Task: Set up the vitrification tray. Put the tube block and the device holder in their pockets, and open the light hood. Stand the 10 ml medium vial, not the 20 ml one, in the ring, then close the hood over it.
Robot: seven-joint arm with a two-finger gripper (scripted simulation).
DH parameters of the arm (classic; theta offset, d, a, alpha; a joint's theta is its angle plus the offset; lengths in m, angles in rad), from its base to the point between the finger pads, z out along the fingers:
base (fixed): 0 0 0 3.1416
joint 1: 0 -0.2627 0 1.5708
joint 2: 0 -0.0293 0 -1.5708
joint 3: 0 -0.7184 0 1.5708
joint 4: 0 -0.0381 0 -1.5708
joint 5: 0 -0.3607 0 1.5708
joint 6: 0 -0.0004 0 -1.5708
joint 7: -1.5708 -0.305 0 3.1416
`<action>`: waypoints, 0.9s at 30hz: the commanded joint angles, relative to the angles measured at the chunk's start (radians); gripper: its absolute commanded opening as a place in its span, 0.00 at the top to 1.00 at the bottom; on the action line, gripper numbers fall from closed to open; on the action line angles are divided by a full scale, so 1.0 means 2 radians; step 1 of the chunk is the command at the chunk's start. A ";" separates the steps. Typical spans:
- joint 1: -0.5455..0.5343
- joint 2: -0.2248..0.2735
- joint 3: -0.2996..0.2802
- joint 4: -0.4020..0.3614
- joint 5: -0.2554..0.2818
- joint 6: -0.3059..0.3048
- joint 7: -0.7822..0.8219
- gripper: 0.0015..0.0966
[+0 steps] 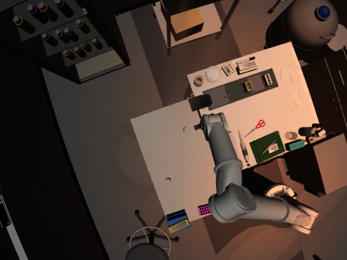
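The light hood [199, 102] stands swung open off the left end of the dark tray [241, 88], leaving the ring [226, 93] uncovered and empty. The device holder [247, 86] and the tube block [267, 79] sit in their tray pockets. One vial [185, 129] stands on the table just left of my gripper [199, 119]; another vial [168, 180] stands farther down near the table's left edge. I cannot tell which is the 10 ml one. My gripper is closed, right below the hood's edge; I appear to be gripping that edge, though my wrist hides the fingers.
A green box [267, 147] lies right of my arm, with red scissors [257, 126] and a pipette [243, 148] beside it. A tape roll [199, 80], dish [213, 73] and racks sit behind the tray. A stool [149, 243] stands below the table.
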 commanded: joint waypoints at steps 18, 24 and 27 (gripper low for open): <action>0.000 0.000 0.000 0.000 0.000 0.000 0.000 0.62; 0.000 0.000 0.000 0.000 0.000 0.000 0.000 0.62; 0.000 -0.001 0.001 0.000 0.000 0.001 0.000 0.62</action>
